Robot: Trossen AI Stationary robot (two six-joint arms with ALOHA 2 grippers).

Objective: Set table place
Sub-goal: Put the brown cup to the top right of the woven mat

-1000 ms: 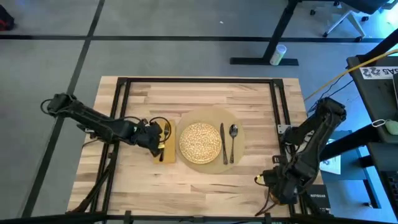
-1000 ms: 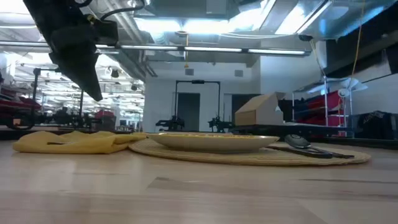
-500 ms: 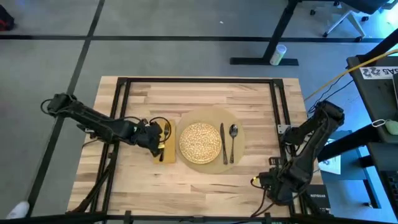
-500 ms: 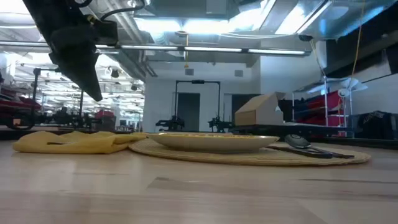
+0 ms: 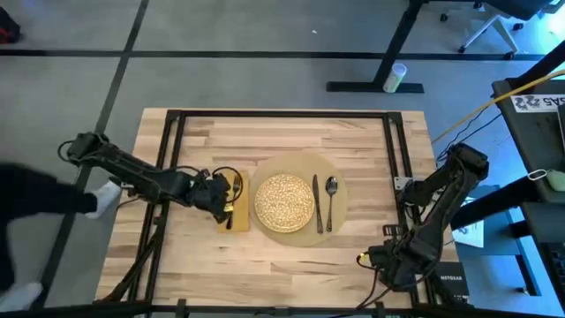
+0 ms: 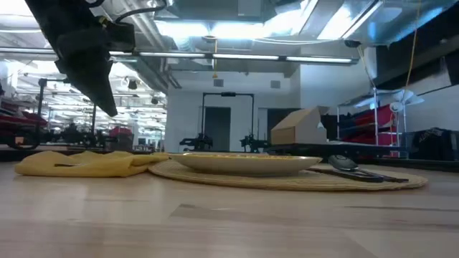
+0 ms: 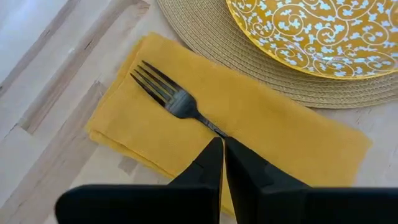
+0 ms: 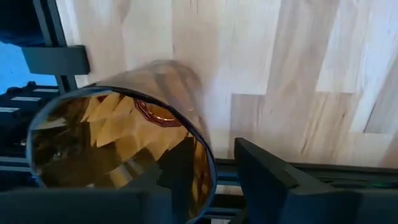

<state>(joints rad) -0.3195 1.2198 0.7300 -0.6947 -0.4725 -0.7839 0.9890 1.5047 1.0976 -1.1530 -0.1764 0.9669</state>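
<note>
Nearest the table's front edge: right gripper low at the front right corner, right at the black frame, fingers open astride the wall of an amber glass. One finger sits inside the rim, the other outside the wall. Glass tilted on its side in the wrist view, open mouth facing the camera, faceted inside. In the high view the right gripper sits just inside the table's front right edge, arm folded back over the right side.

Mid table: the place, a round tan woven mat, lies flat a bit right of centre. Speckled yellow plate sits on the mat, left of its middle. Knife lies on the mat just right of the plate, spoon beside the knife, further right, both lengthways front to back.

Left of the mat: mustard napkin flat on the wood, its long edge touching or just overlapping the mat rim. Fork lies on the napkin, tines pointing away from the gripper. Left gripper is over the fork handle end, fingers together with only a thin slit between them. Cannot tell if the tips pinch the handle or just hover above it. Low view shows the left arm's dark fingers raised above the napkin.

Far left beyond the table: a person's dark trouser leg and light shoe on the grey floor.
</note>
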